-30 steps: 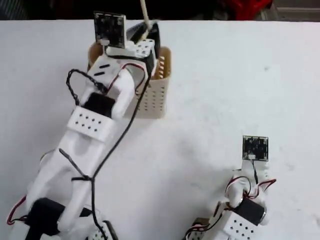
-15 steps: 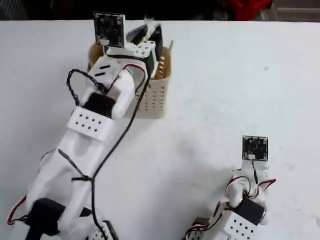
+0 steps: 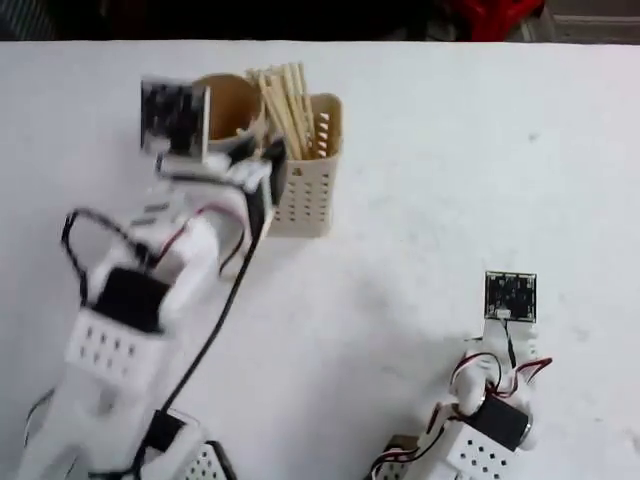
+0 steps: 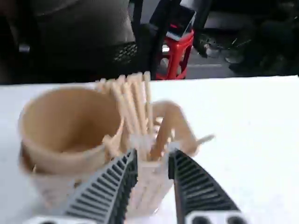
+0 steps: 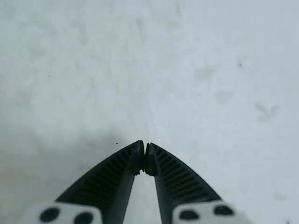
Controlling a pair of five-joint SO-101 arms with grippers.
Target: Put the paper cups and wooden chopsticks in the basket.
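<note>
White tabletop carries a perforated cream plastic basket, upper left, holding tan paper cups and wooden chopsticks. Jaws of the left gripper stand apart, empty; the right gripper is closed.

Our white left arm spans the frame's left, black ribbed left pincer parted; right pincer pressed together.

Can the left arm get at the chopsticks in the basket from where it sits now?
Probably yes. The left gripper is open right before the basket, and the chopsticks stand above its rim beside the paper cup, with nothing between.
</note>
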